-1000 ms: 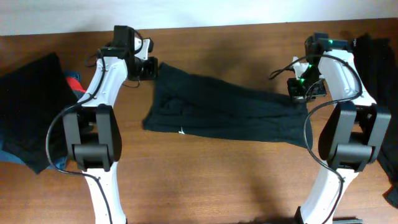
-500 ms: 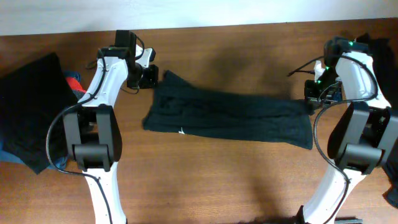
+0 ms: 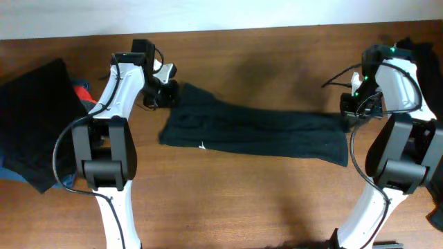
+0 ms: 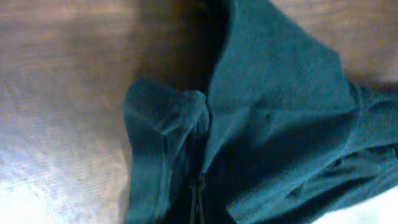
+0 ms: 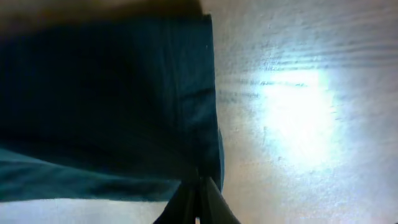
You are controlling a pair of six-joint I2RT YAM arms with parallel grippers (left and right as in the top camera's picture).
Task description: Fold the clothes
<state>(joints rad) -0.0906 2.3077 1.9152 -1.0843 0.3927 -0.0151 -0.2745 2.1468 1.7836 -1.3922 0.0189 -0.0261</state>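
black shirt [image 3: 256, 131] long axis spans counter [image 3: 277, 194] left-to-right | left hand [image 3: 166, 95] clamped on its left end | right hand [image 3: 348, 112] clamped on its right hem

The right pincer [image 5: 199, 188] nips the black shirt [image 5: 106, 106] (at its hem).

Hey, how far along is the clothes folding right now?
Done: the black shirt lies narrowed into a long band on the table, apparently folded lengthwise. In hand: the left gripper and right gripper each pinch one end, cloth taut between. Left: folding it across, then likely the left heap and right heap of dark clothes.
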